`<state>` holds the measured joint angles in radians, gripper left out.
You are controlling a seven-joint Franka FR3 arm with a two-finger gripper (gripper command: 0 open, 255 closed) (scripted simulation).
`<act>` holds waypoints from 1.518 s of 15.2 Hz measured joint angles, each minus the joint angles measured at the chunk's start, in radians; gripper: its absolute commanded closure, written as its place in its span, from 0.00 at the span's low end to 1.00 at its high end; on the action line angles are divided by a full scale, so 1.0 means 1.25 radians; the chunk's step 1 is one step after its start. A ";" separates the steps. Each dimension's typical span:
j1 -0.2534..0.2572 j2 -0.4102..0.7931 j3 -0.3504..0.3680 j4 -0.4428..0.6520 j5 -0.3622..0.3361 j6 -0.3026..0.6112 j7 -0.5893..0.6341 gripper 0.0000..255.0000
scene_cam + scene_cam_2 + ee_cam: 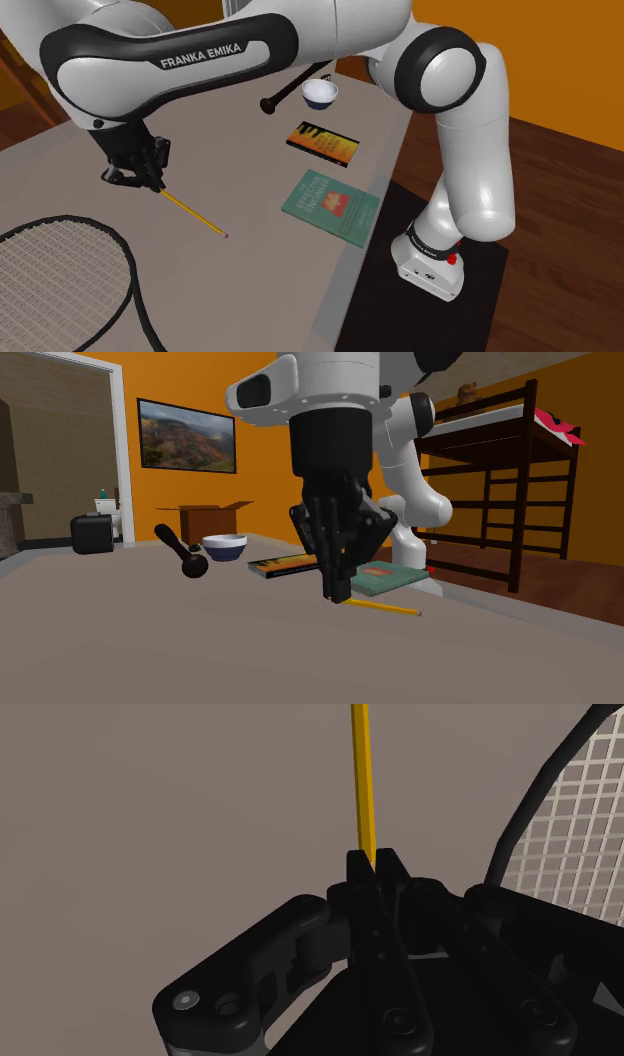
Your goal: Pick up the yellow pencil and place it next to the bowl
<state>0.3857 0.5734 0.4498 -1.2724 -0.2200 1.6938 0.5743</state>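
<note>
Grey table point(260, 200). Gripper point(155, 185) at shoulder view's left-centre, fingers pinching yellow pencil point(197, 214) by its end. Lift slowly and keep level. Bowl point(320, 93) upper-centre.

The white arm point(130, 72) carries the lettering "FRANKA EMIKA" along its link.

Light is even and diffuse in all three views. The worktop point(270, 270) reads as a flat, matte grey-brown, and looks a little darker toward its near edge in the second exterior view. The white arm point(470, 170) is brightest on top and shades to soft grey beneath. In the wrist view the black pincer point(372, 859) carries a faint pale sheen along its edges, and the yellow pencil point(362, 774) clasped in it shows a bright, saturated colour. The orange wall point(200, 492) is bright. The doorway room point(60, 442) at the far left is dimmer.
</note>
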 measured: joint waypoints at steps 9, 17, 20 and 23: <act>0.005 -0.007 0.002 0.078 0.004 -0.083 -0.010 1.00; -0.137 -0.167 -0.010 -0.150 0.058 -0.004 -0.130 1.00; -0.182 -0.207 -0.023 -0.203 0.072 0.014 -0.183 1.00; -0.224 -0.244 -0.039 -0.251 0.085 0.029 -0.238 1.00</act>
<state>0.1054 0.2678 0.4016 -1.5862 -0.1140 1.7302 0.2771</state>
